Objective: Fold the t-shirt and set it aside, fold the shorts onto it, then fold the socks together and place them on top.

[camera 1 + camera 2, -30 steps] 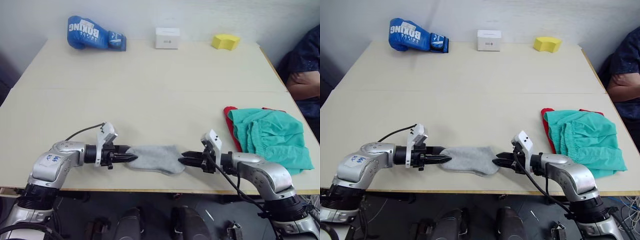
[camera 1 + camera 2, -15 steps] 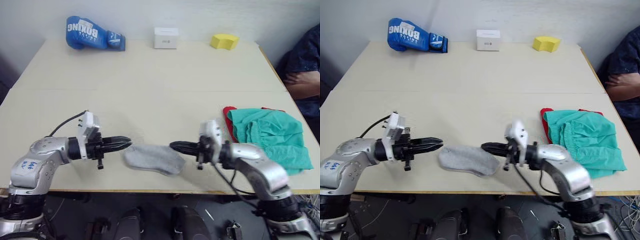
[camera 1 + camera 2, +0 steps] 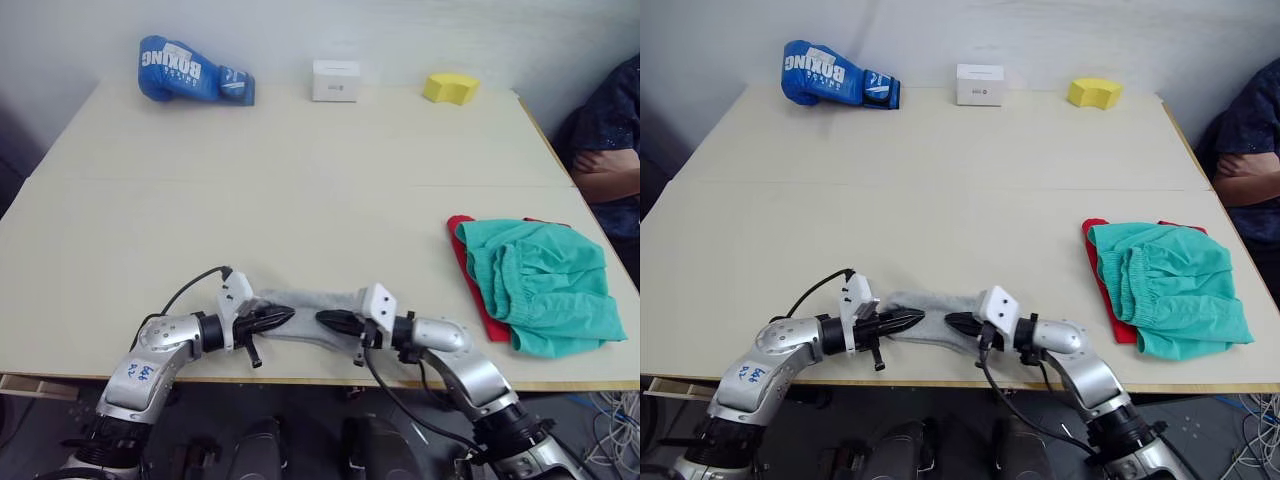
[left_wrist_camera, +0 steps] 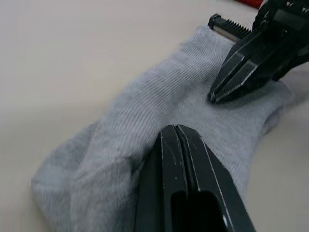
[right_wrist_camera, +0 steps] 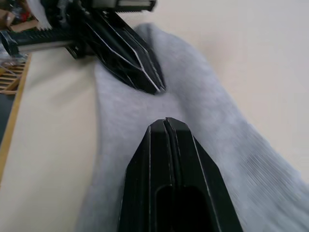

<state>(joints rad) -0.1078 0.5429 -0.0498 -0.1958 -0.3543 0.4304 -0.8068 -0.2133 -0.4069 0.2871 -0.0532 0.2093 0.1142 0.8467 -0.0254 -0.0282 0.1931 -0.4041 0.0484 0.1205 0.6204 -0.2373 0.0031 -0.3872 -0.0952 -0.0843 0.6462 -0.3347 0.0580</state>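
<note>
**Desk editor:** Any legible writing?

**Photographer:** The blue boxing glove [image 3: 193, 69] at the desk's far left reads "BOXING" in white. The white box [image 3: 334, 79] and yellow block [image 3: 450, 85] along the same far edge show no lettering I can read. There is blue handwriting on the left arm's shell, too small to make out.

**Desk editor:** And the garments?

**Photographer:** The socks [image 3: 930, 315] lie grey and flattened at the near edge of the desk [image 3: 300, 170], between the two grippers. The left gripper [image 4: 176, 129] has its fingers pressed together, tips resting on the sock cloth; the right gripper [image 5: 165, 122] is likewise pressed together on it, tip almost meeting tip. Whether one sock or two lie there is hard to say. The shorts [image 3: 540, 285] sit bunched at the right, on top of the t-shirt [image 3: 466, 262], which is mostly hidden, a red strip showing along the left side.

**Desk editor:** Anyone else?

**Photographer:** A person's arm [image 3: 605, 165], cut off at the right edge.
</note>
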